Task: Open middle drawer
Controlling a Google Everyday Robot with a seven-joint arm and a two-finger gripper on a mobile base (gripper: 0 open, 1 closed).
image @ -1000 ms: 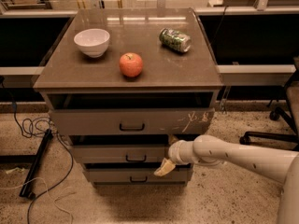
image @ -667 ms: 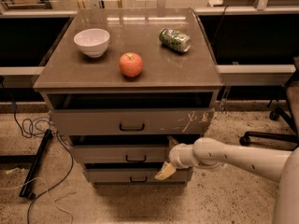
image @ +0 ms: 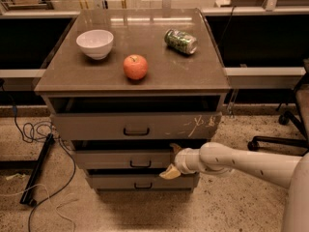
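The arm (image: 251, 164) is reached in low from the right, so that the gripper (image: 172, 161) is brought level with the middle drawer (image: 120, 159), the second of three fronts. The gripper is set against the right-hand part of that front, a little to the right of the small dark handle (image: 140, 164). This placing is judged to be meant for a pull on the front's edge rather than on the handle. The gripper is open, but whether it is closing cannot be told, and no object is seen to be carried in it. A dark gap is seen above the middle drawer's front, so it is judged to be not yet far out.

Just below the gripper the bottom drawer (image: 140, 181) is seen. Above the gripper the top drawer (image: 96, 126) is found, its front marked with white scratches (image: 198, 126) and pulled slightly forward. Higher and farther back, on the cabinet top (image: 203, 79), an apple (image: 135, 66) is seen up and to the left of the gripper. Farther back a white bowl (image: 95, 43) is placed farther left, and a green can (image: 181, 41) is laid on its side almost straight above the gripper.
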